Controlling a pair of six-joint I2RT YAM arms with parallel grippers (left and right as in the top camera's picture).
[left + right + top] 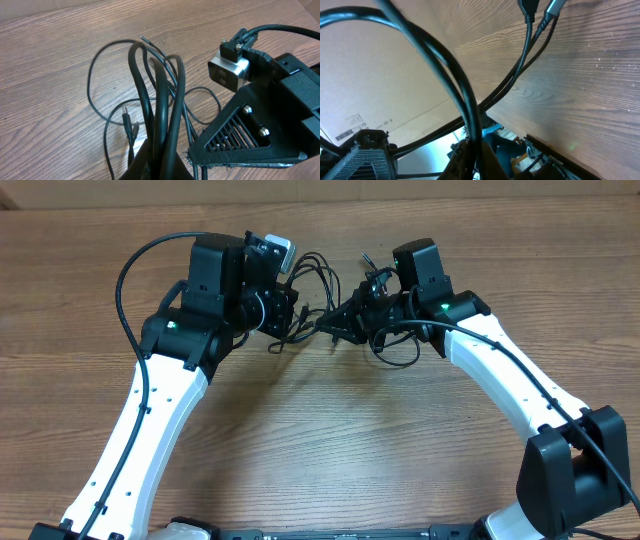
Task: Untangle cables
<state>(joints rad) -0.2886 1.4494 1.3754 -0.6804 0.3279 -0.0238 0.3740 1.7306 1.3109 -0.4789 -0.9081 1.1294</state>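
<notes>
The cables are thin black cords tangled between my two arms at the back middle of the wooden table. My left gripper is shut on a bunch of strands; in the left wrist view the cables rise as loops out of the left gripper, and a small plug lies on the wood. My right gripper faces it from the right and is also shut on strands. In the right wrist view the cables run up from the right gripper, with two plugs at the top.
The right arm's head and its silver camera fill the right of the left wrist view, very close to my left fingers. A loose loop lies beneath the right wrist. The arms' own thick black wires arc beside each arm.
</notes>
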